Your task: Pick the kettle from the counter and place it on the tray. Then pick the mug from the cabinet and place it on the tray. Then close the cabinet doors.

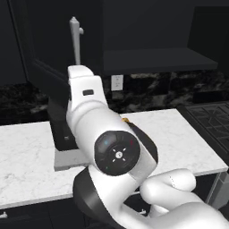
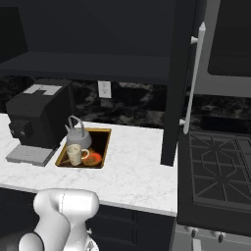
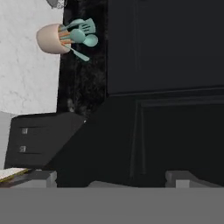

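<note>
Right base view shows the kettle (image 2: pixel 77 136) and the mug (image 2: pixel 75 154) both sitting on the tray (image 2: pixel 105 147) on the counter (image 2: pixel 132 166), beside the coffee machine (image 2: pixel 34 122). A cabinet door (image 2: pixel 179 88) stands open. Whether the jaws are released or clenched, I cannot tell.

Dim, flat rendered light; black cabinet (image 2: pixel 98 29) detail lost; white counter (image 2: pixel 132 166) bright; soft, low-resolution.

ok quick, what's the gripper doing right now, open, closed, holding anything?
Gripper: fingertips spread wide apart, so open and holding nothing, facing the black panelled cabinet door.
</note>
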